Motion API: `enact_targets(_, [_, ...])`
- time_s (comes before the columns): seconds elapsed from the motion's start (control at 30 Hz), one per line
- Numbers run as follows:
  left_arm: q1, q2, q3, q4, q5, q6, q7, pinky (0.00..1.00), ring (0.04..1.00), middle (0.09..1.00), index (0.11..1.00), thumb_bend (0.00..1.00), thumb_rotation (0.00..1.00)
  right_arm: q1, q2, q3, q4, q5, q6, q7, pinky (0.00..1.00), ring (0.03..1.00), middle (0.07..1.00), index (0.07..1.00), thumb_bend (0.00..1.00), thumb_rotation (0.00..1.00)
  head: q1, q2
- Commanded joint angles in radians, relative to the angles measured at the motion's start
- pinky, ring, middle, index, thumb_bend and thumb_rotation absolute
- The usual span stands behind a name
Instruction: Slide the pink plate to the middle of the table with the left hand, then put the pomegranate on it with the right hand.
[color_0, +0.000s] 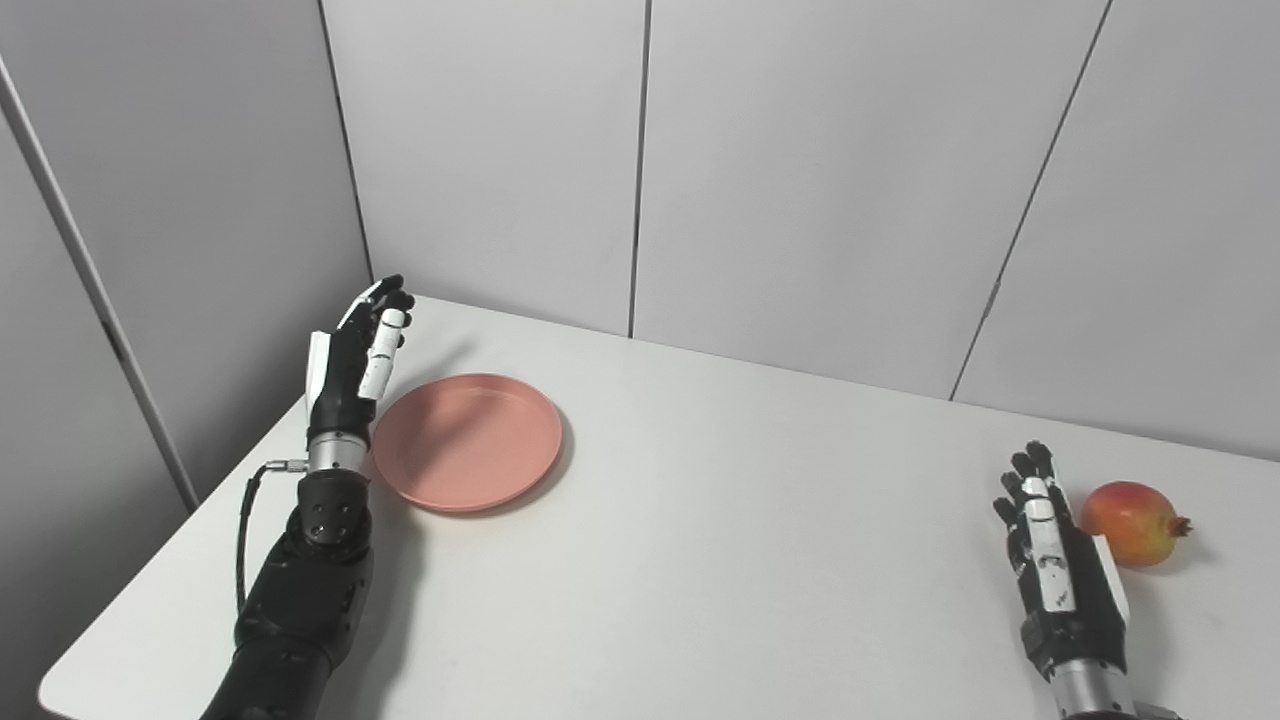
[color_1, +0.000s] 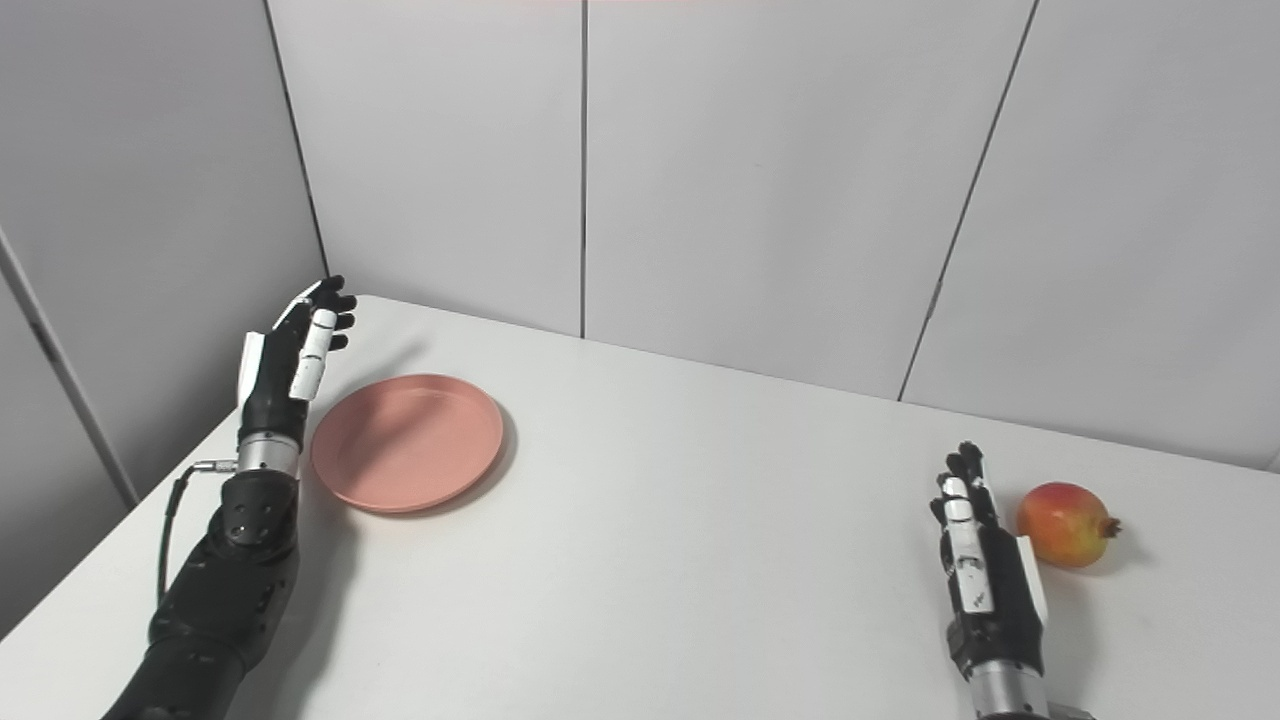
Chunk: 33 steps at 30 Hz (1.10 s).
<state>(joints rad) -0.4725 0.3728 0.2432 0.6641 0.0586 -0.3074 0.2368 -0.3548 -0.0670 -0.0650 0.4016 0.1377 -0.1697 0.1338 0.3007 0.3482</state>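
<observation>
The round, shallow pink plate (color_0: 467, 441) lies flat near the left end of the white counter (color_0: 720, 520), not yet at its middle. The left robot hand (color_0: 352, 368) stands edge-on just beside the plate's left rim, fingers extended and holding nothing, apparently placed to push it rightward. The red-yellow pomegranate (color_0: 1133, 523) rests far right, just beside the empty, open-fingered right robot hand (color_0: 1060, 570), which waits.

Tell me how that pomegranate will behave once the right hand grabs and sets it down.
The pomegranate looks round, so it may roll on the flat table or plate. Its skin looks smooth and firm, probably rigid but somewhat slippery. The right hand beside it holds nothing.
</observation>
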Motion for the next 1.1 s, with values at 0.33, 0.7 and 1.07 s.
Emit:
enact_targets(0.33, [-0.061,0.064,0.007,0.085,-0.037,-0.049,-0.015,0.74,0.780,0.791,0.794,0.79,1.00,0.009,0.007,-0.005,0.008,0.009,-0.047,-0.001,1.00,1.000,1.000,1.000,0.48,0.88,0.005,0.000])
enact_targets(0.7, [-0.103,0.035,0.008,0.219,-0.125,-0.071,-0.084,0.78,0.806,0.812,0.816,0.72,1.00,0.011,0.008,-0.005,0.002,0.005,-0.055,-0.003,1.00,0.996,1.000,1.000,0.48,0.89,0.003,0.000])
enact_targets(1.07, [-0.137,-0.008,0.027,0.289,-0.252,-0.084,-0.204,0.78,0.820,0.827,0.824,0.71,1.00,0.011,0.011,-0.006,-0.010,0.012,-0.044,-0.001,1.00,1.000,1.000,1.000,0.48,0.87,-0.003,0.005])
